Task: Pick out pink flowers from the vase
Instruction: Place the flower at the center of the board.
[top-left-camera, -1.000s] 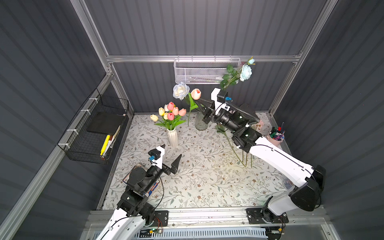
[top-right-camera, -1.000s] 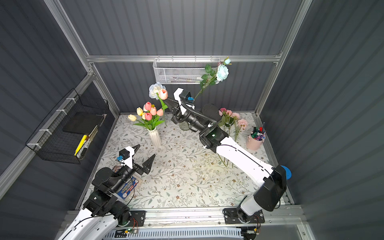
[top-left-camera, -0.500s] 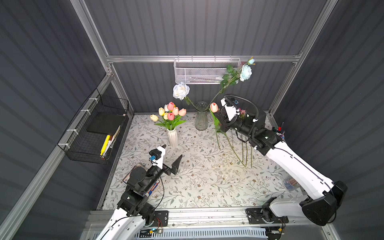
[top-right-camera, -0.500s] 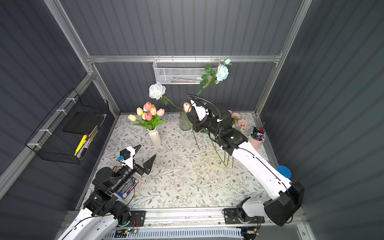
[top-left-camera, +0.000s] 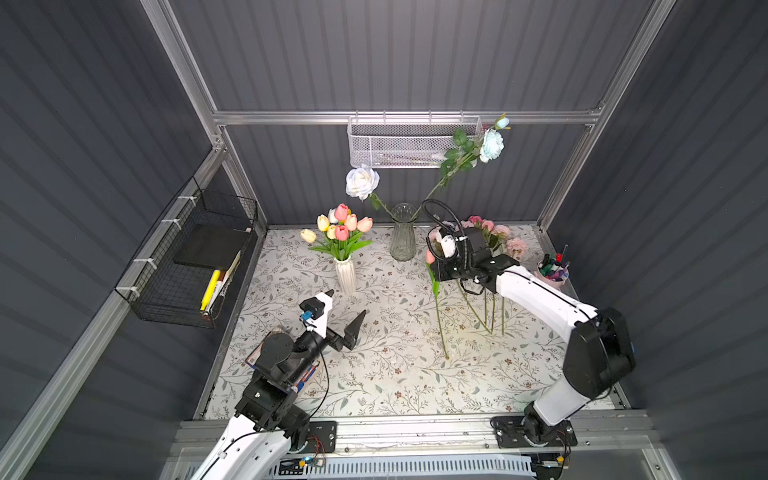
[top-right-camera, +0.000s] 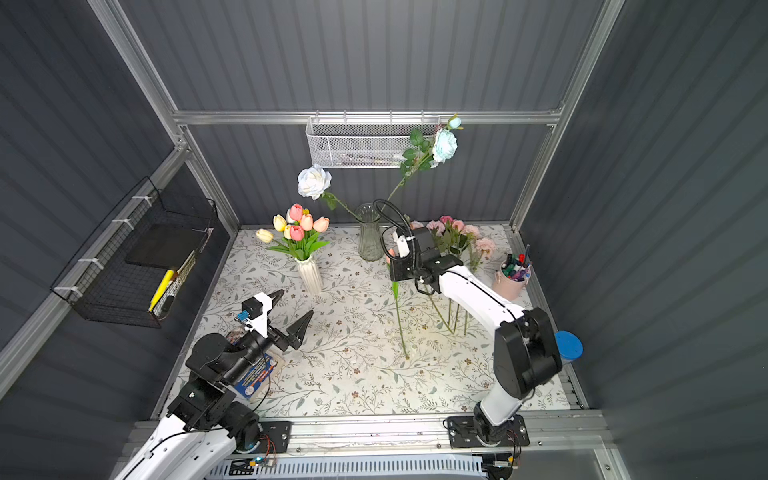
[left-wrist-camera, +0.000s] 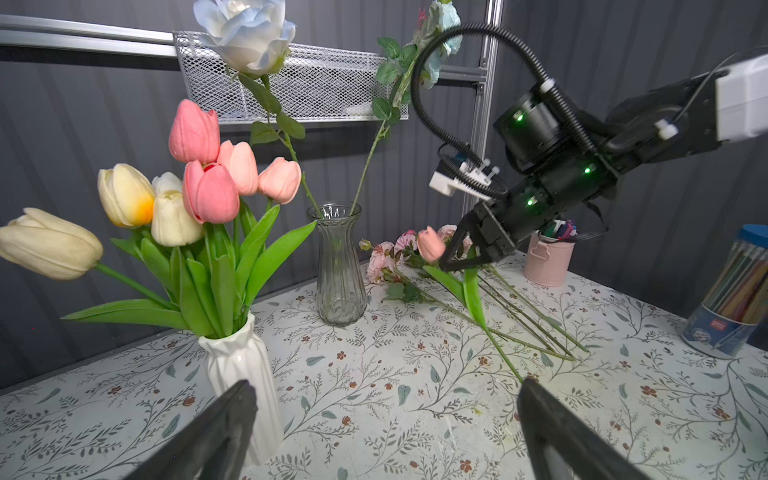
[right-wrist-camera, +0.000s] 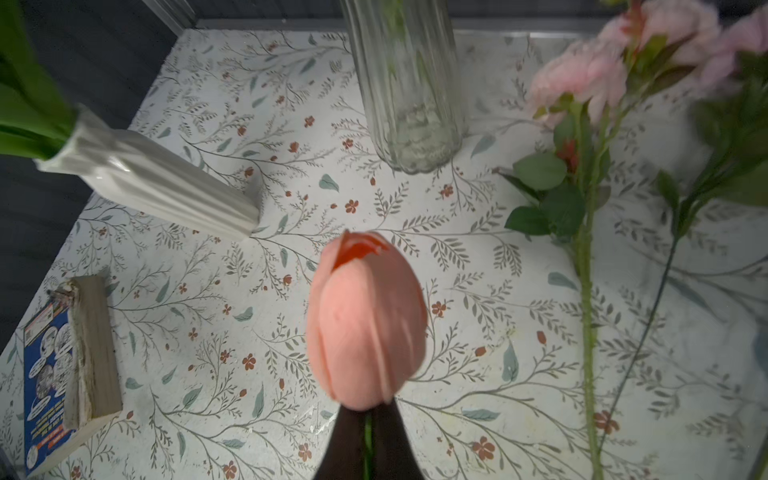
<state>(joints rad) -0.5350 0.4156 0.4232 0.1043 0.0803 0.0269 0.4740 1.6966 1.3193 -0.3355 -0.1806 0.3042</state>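
One salmon tulip stands stem-clamped just beyond the right hand.

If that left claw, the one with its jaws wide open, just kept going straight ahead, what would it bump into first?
Probably the glass vase: the left gripper points across the table toward it. Depth is unclear, so it might slip past to the pink flowers lying beside it.
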